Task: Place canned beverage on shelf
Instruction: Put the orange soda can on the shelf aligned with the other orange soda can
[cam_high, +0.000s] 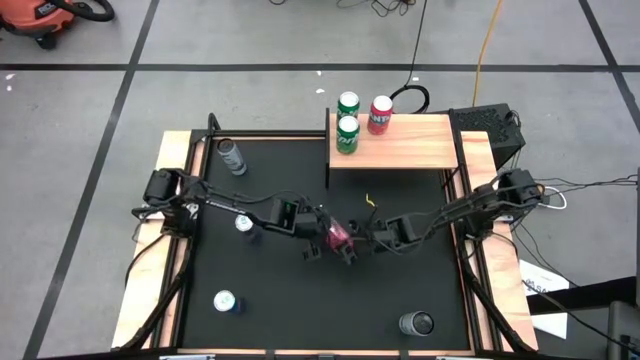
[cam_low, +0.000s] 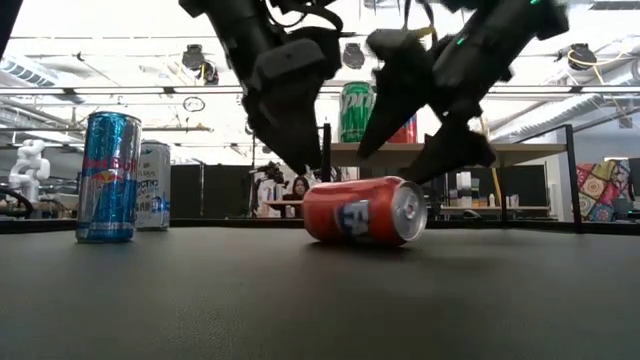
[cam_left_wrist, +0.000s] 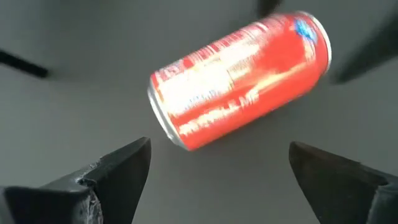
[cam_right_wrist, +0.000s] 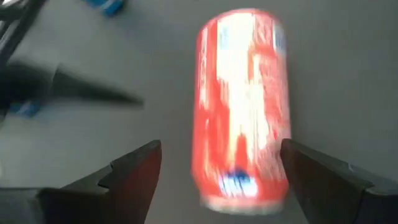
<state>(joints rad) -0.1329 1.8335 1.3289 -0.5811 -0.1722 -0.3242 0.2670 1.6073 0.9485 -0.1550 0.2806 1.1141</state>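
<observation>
At frame centre, the left claw and right claw — both wide, empty — crowd a toppled red can; a nudge could roll it or clash fingers.

Overhead camera looks straight down on the whole table, a table-level one faces across the mat into the room, and both wrist cameras peer close past their open fingers, all four sharing the red can lying between the pincers.
</observation>
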